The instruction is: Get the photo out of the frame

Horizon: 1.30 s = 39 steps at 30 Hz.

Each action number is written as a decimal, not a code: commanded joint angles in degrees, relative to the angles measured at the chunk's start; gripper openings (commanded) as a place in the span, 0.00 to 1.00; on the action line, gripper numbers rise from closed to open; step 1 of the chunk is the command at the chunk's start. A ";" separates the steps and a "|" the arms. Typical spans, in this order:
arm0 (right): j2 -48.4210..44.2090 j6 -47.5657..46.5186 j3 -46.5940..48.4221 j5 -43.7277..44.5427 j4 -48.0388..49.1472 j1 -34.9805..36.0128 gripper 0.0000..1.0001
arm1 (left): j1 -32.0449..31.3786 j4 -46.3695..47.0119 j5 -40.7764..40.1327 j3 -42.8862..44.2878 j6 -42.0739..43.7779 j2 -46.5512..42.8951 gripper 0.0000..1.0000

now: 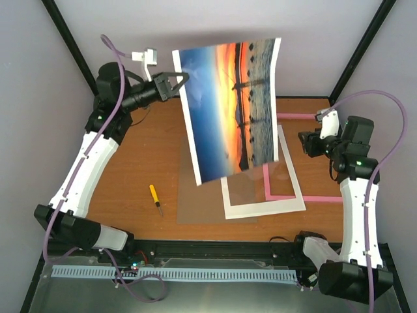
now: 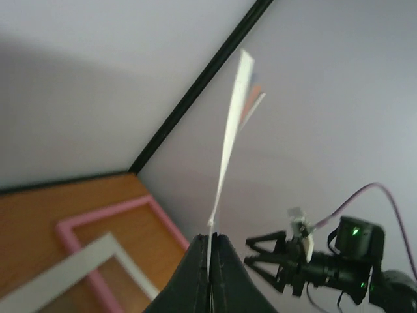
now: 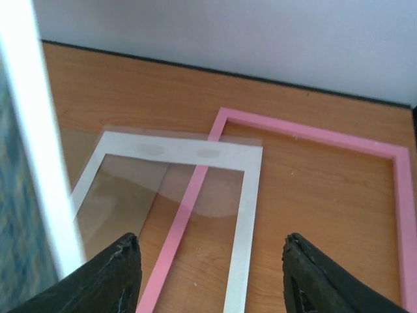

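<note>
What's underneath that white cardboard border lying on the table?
One side rail of the pink frame runs under the white mat, visible through its window but covered where the border crosses it. A clear sheet overlaps too; which is on top is unclear.

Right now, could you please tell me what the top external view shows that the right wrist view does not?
Only top external: the whole sunset face of the photo, held up with its edge pinched in the left tool, and a yellow screwdriver on the table. Clearer in right wrist: that the right tool stands open and empty. Both: the pink frame, the white mat lying across one rail, a clear sheet, and the photo, just a blurred strip in the wrist view.
</note>
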 commanded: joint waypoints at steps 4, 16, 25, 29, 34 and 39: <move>1.85 1.34 -7.21 -5.93 3.66 -0.41 0.58 | 6.01 4.10 7.68 -23.82 0.47 3.45 0.01; 3.22 -2.42 -17.77 -10.77 8.52 2.04 0.54 | 6.73 10.12 4.41 -35.16 7.87 26.13 0.01; 4.41 -2.71 -18.06 -11.06 8.47 2.87 0.54 | 6.75 11.24 2.85 -31.91 7.62 28.39 0.01; 4.39 -3.02 -18.27 -10.96 8.42 2.88 0.54 | 6.73 8.81 2.64 -27.58 9.14 31.25 0.01; 4.83 -3.32 -18.27 -11.05 8.26 2.87 0.54 | 6.73 7.57 2.56 -23.22 8.82 33.77 0.01; 5.35 -3.58 -18.27 -11.00 8.11 2.87 0.54 | 6.73 7.04 2.00 -22.00 8.96 34.59 0.02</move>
